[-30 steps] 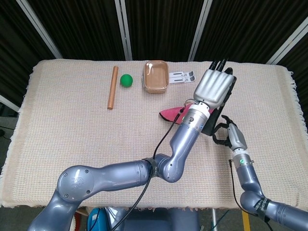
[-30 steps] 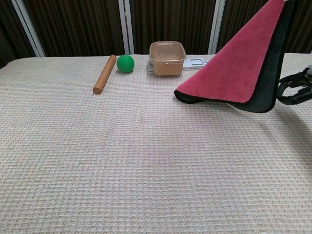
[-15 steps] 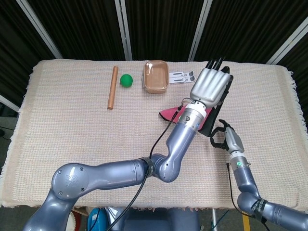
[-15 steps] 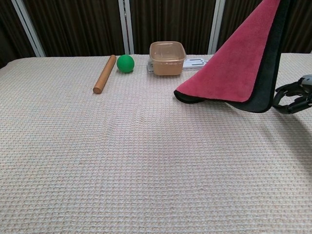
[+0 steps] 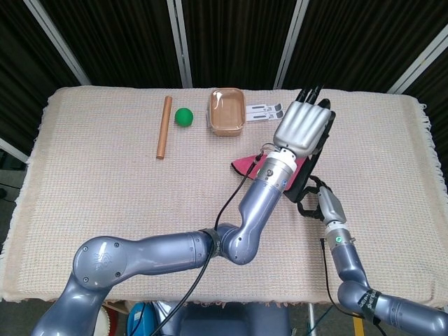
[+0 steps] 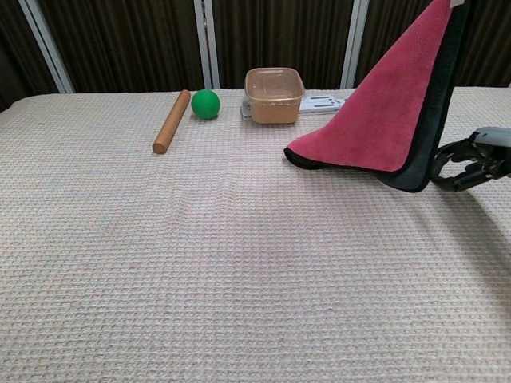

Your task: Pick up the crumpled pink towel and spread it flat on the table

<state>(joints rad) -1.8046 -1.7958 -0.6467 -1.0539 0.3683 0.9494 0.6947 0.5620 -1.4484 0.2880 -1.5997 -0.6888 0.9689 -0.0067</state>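
The pink towel point(image 6: 391, 104) with a dark underside hangs lifted over the right side of the table, its lowest fold point(image 5: 245, 166) touching the cloth. My left hand point(image 5: 302, 128) holds its top edge high up, and its silver back and black fingers show in the head view. It is cut off at the top of the chest view. My right hand point(image 6: 469, 156) hovers low just right of the towel's dark hanging edge. Its fingers point(image 5: 311, 201) are curved and apart, reaching toward that edge with nothing in them.
At the back stand a tan plastic tub point(image 6: 274, 94), a green ball point(image 6: 205, 104), a wooden rod point(image 6: 172, 121) and a flat white item point(image 6: 323, 102). The woven table cover point(image 6: 200, 263) stretches wide to the left and front.
My right hand has moved left, closing in on the towel's dark edge. My left hand with the towel has shifted slightly left and the hanging cloth has narrowed.
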